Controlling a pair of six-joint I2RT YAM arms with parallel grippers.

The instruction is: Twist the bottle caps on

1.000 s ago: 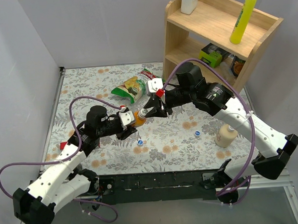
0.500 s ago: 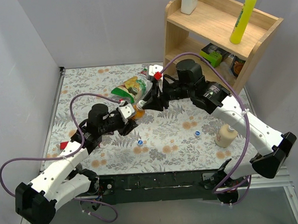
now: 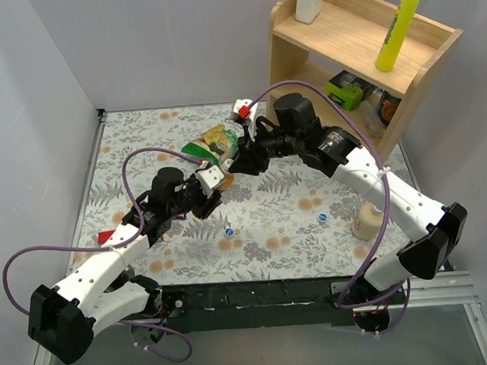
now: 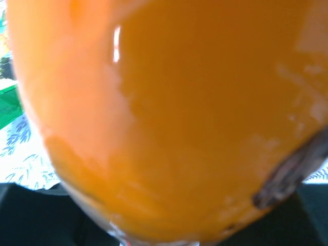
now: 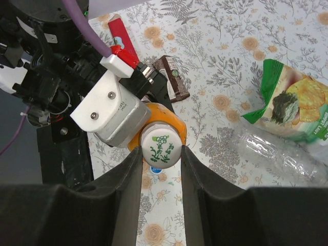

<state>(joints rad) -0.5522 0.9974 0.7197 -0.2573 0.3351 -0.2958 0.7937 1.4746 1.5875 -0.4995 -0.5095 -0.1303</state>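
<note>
left gripper (image 3: 215,184) clamped on orange bottle (image 4: 164,123), left wrist sees only orange blur, right wrist shows right gripper (image 5: 160,154) pinching its cap (image 5: 160,145)

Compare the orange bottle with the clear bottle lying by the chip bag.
The orange bottle holds orange liquid; the clear bottle is colourless and see-through. The orange bottle is gripped by the left pincer; the clear bottle lies on its side on the table. The orange bottle's cap sits in the right pincer; the clear bottle is untouched. Both are plastic bottles.
</note>
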